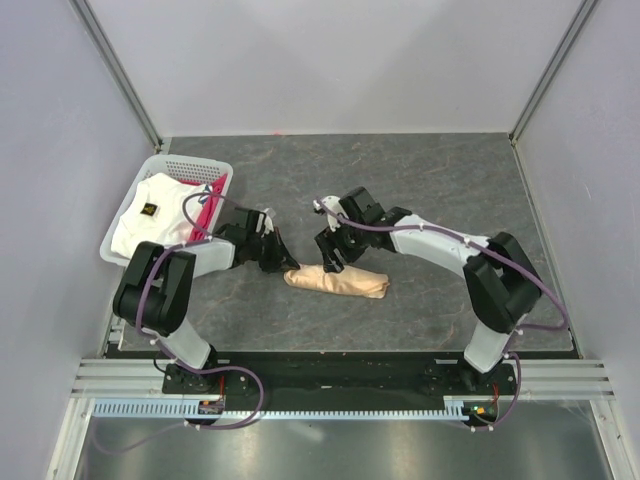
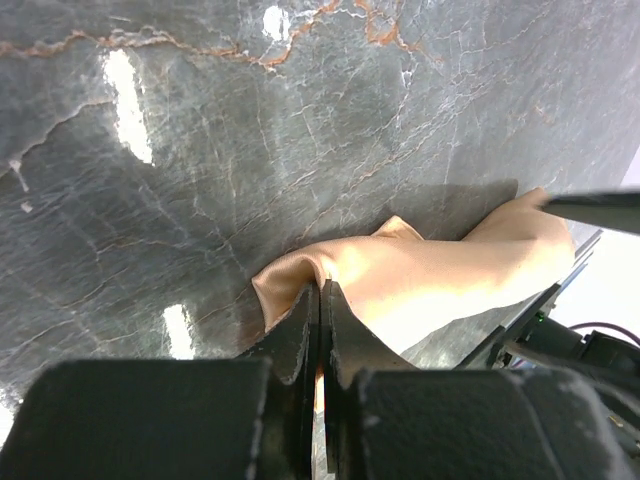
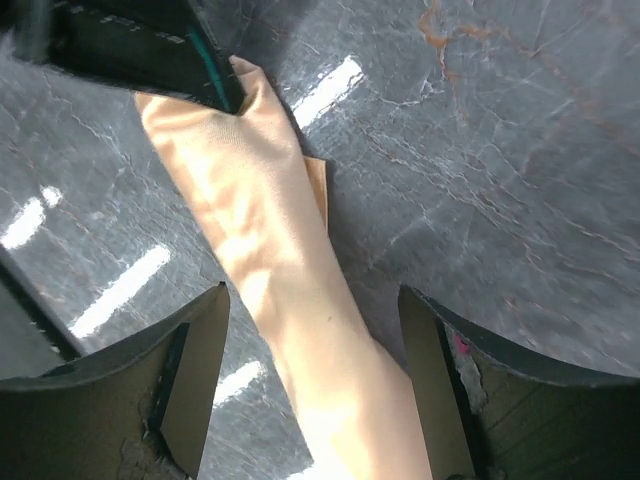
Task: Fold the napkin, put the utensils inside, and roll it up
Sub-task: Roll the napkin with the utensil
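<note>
On the far left of the dark grey, stone-look desk (image 1: pixel 420 190) sits a white plastic basket with holes (image 1: pixel 165 162). In it lie a white cloth with a dark mark (image 1: pixel 150 215) and a pink-red cloth (image 1: pixel 208 205). Next comes the left end effector (image 1: pixel 285 258). Its two black fingers are clenched tight together, and they seem to pinch the left tip of the thin, shiny peach-tan cloth napkin (image 1: pixel 338 282). The napkin lies near the middle of the desk as a long, narrow roll, pointing left to right. Over the middle of the roll hangs the right end effector (image 1: pixel 332 258). Its fingers stand wide apart, one on each side of the roll, and they hold nothing. So the folding and the rolling look almost done. No small black spoon shows anywhere. It may be tucked inside the roll, but I cannot tell. What seems left is to tidy the little loose flap near the left end and let the roll rest.
</note>
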